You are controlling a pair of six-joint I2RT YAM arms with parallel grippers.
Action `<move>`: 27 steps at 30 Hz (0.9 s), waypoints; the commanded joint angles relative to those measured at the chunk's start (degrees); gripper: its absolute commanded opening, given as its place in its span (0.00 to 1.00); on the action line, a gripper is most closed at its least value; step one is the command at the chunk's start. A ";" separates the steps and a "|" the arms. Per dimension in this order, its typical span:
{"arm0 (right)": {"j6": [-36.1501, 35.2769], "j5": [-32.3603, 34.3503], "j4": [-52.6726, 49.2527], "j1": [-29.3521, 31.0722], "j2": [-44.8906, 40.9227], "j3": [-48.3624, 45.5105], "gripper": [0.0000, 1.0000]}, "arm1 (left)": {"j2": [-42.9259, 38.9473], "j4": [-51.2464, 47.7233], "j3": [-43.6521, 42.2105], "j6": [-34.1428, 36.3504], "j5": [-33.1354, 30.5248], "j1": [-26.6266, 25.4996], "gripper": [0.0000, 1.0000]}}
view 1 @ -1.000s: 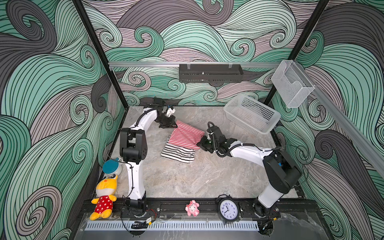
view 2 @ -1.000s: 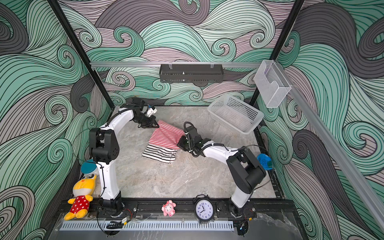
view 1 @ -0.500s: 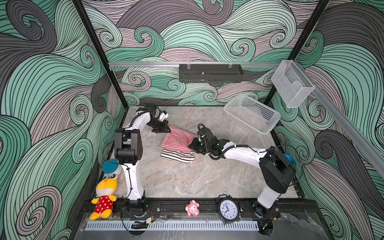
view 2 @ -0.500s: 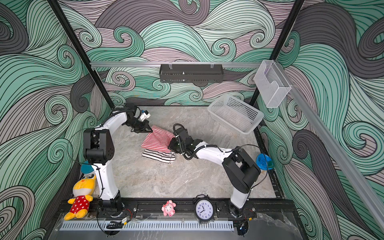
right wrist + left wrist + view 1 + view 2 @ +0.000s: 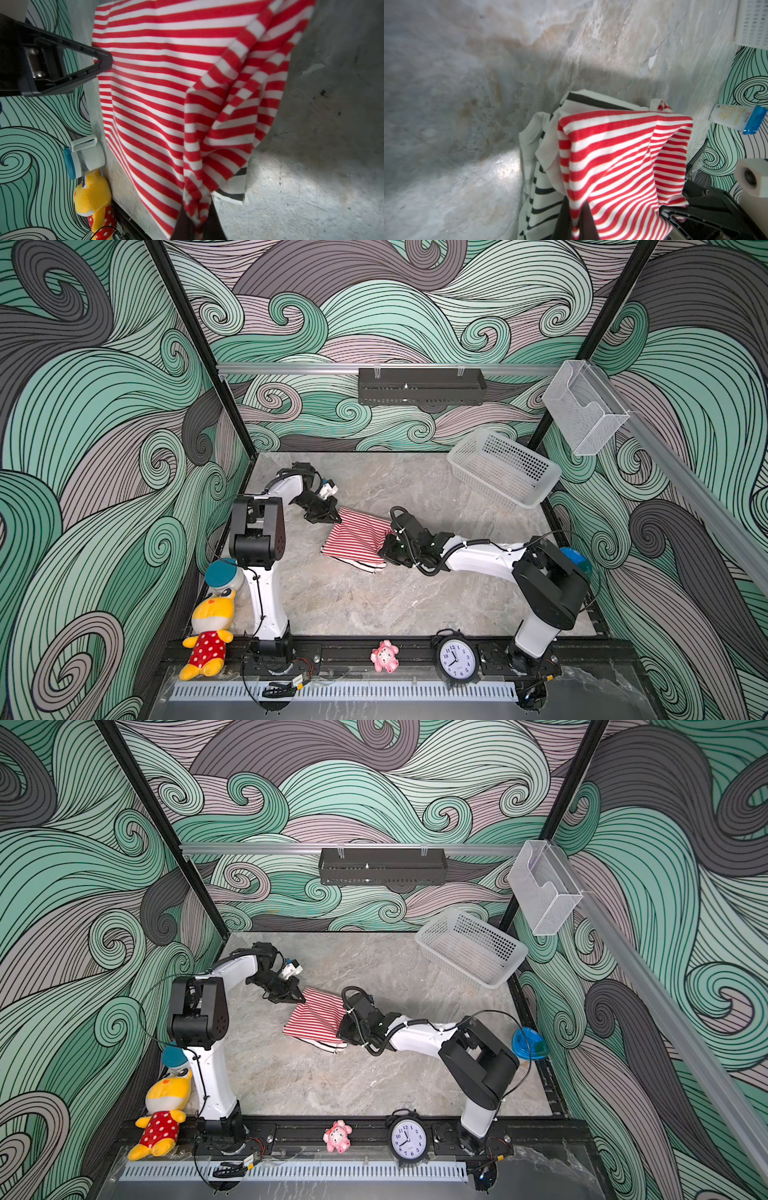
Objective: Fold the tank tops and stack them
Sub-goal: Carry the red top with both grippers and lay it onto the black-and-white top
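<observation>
Red-striped tank top (image 5: 356,536) has shifted leftward; left tool (image 5: 336,520) and right tool (image 5: 385,541) (both clenched) grip it.

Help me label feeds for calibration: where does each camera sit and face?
Both top views: high at the front, looking down and back over the table; left arm and right arm show.
Left wrist: on the left arm, looking along the left pincer at the red top; its fingers show.
Right wrist: on the right arm, looking along the right pincer at that top; its fingers show.
Shared: both wrist views show the red top over the black-striped top.
</observation>
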 commanded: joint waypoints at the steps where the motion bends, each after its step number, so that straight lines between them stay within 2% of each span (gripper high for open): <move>1: 2.20 0.77 1.17 2.19 -0.13 -0.71 0.00 | -0.11 1.80 -0.39 1.75 -0.82 0.55 0.00; 4: 2.96 -0.58 2.99 3.58 2.28 -1.33 0.21 | 1.09 1.71 -0.38 2.04 -3.83 0.55 0.03; 6: 2.67 -2.62 4.98 4.43 3.89 -1.28 0.31 | 1.75 1.71 0.03 1.96 -5.15 0.54 0.05; 11: 1.31 -4.80 2.89 5.71 5.37 -1.12 0.46 | 2.72 2.59 0.56 0.57 -7.14 0.55 0.12; 16: -0.91 -3.77 -1.94 5.83 0.96 -3.85 0.59 | 4.67 -0.20 2.28 0.34 -12.08 0.65 0.18; 20: -2.92 0.06 -7.49 5.57 -4.36 -4.16 0.59 | 0.29 1.00 -0.95 1.65 -10.41 1.46 0.20; 23: -2.87 2.75 -9.17 4.71 -6.58 -4.24 0.56 | -4.00 1.38 -2.78 2.30 -7.85 1.85 0.22; 27: -2.04 2.99 -8.03 2.97 -4.79 -3.06 0.31 | -8.77 2.26 -4.68 1.78 -7.65 2.38 0.22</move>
